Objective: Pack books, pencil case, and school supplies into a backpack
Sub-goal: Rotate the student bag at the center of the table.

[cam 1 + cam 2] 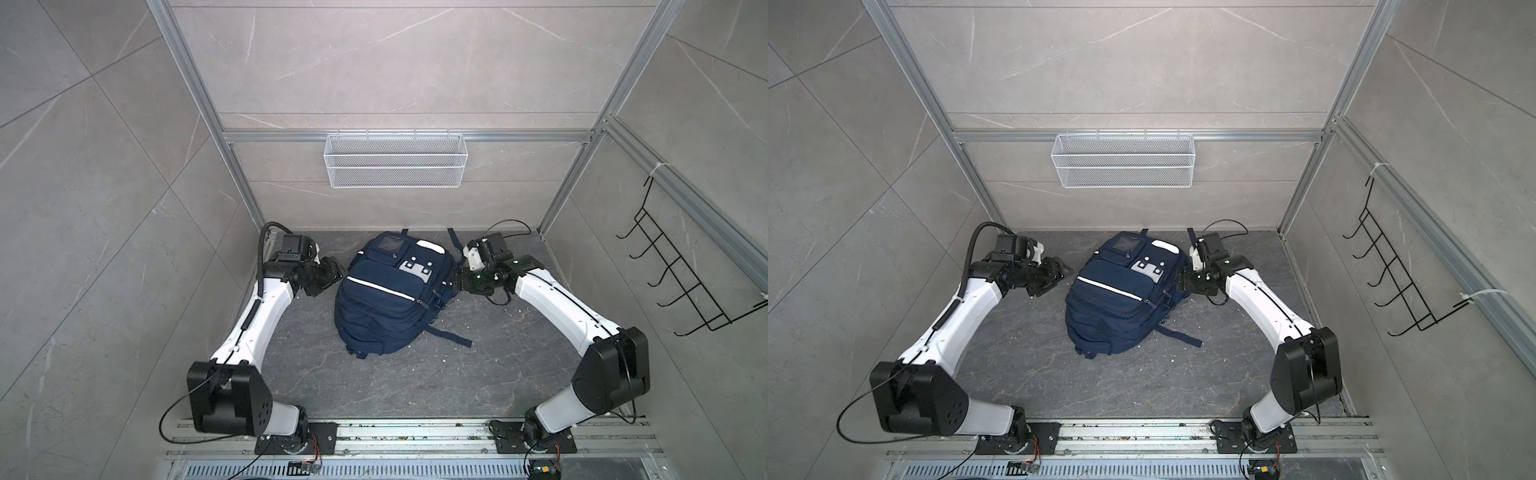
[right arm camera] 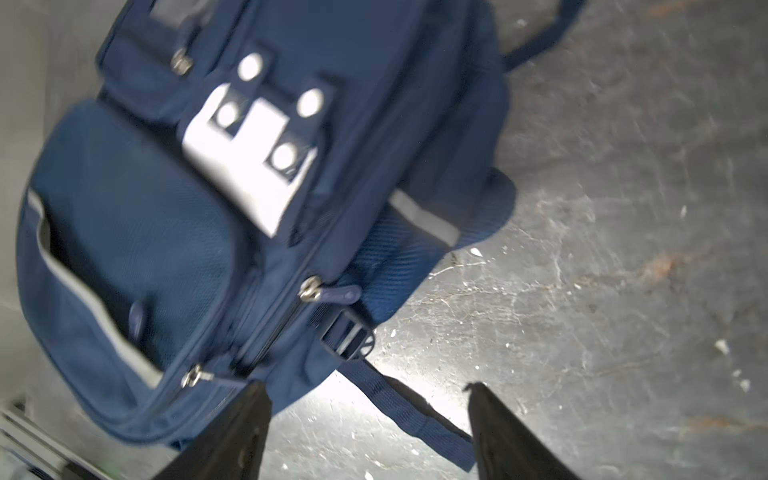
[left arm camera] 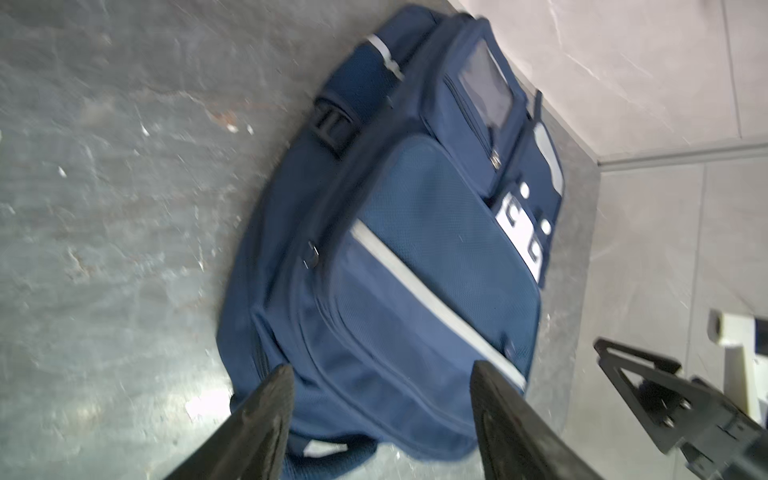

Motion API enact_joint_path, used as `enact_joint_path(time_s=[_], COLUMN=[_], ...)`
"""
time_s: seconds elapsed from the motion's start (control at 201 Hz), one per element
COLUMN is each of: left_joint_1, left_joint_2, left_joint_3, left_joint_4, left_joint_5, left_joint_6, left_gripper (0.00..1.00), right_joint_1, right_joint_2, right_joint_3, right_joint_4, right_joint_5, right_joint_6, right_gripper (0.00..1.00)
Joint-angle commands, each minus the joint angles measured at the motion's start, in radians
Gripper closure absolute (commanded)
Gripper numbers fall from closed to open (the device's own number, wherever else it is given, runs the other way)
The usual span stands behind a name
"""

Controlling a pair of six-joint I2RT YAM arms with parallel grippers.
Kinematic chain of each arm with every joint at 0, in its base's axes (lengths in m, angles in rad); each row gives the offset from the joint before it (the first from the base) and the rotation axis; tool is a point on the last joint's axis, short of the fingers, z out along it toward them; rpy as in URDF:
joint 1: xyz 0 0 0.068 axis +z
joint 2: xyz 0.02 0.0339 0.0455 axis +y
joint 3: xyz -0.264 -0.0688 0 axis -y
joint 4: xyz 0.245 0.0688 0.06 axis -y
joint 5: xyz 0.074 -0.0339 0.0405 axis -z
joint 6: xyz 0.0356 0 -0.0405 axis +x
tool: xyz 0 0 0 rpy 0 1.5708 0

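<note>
In both top views, looking down on the backpack [image 1: 386, 291] [image 1: 1121, 291] lying front-up on the dark grey tabletop [image 1: 374, 386], around the middle and somewhat toward the far wall, stretching from far to near at a slight tilt. Showing a white reflective stripe [image 1: 380, 287] running slantwise across its front pocket, and a white patch with dots [image 1: 415, 269] sitting just beyond that, toward the far end. Trailing out from its near right side onto the tabletop: one dark strap [image 1: 451, 334].

Hanging just beside the backpack's left edge, apart from the fabric: the left gripper [image 1: 337, 270] [image 3: 380, 368]. In the left wrist view, seeing its two black fingers [image 3: 266, 415] standing wide apart, released, gripping nothing, with the navy front of the backpack lying beyond them.

Sitting close against the backpack's right side: the right gripper [image 1: 457, 279] [image 2: 365, 386]; not managing to tell from above whether touching the fabric. In the right wrist view, seeing its fingers [image 2: 237, 432] spread and released, framing bare tabletop and the strap, with a zipper pull [image 2: 309, 289] and a side buckle [image 2: 347, 334] showing on the backpack beyond them.

Hanging on the far wall, well apart from the backpack: a white wire basket [image 1: 395, 160]. Hanging on the right wall: a black wire hook rack [image 1: 681, 282].
</note>
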Motion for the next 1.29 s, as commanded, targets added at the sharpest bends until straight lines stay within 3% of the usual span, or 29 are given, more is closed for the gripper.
enact_joint_path(time_s=[0.0,0.209,0.408,0.548,0.961,1.14,1.29], left_joint_1=[0.037,0.054,0.033,-0.012,-0.225,-0.294,-0.298], left_joint_2=[0.085,0.293,0.33,0.291,0.106,0.033,-0.014], left_joint_3=[0.049,0.137,0.081,-0.013,-0.32,-0.371,-0.387], left_joint_4=[0.066,0.093,0.133,0.174,0.304,0.316,0.295], left_joint_5=[0.05,0.193,0.261,0.245,0.15,0.121,0.107], left_joint_6=[0.038,0.094,0.085,0.05,-0.11,-0.169,-0.178], left_gripper=[0.29,0.27,0.27,0.27,0.31,0.31,0.31], right_joint_1=[-0.035,-0.06,-0.06,-0.06,-0.063,-0.07,-0.073], right_joint_2=[0.014,0.05,0.127,0.181,0.316,0.336,0.342], right_joint_3=[-0.038,-0.114,-0.134,-0.107,-0.033,-0.015,0.032], right_joint_4=[0.033,0.126,0.245,0.295,0.293,0.277,0.239], right_joint_5=[-0.07,-0.13,-0.177,-0.228,-0.228,-0.209,-0.192], right_joint_6=[0.128,0.206,0.255,0.249,0.165,0.149,0.123], right_gripper=[0.21,0.21,0.21,0.21,0.3,0.34,0.34])
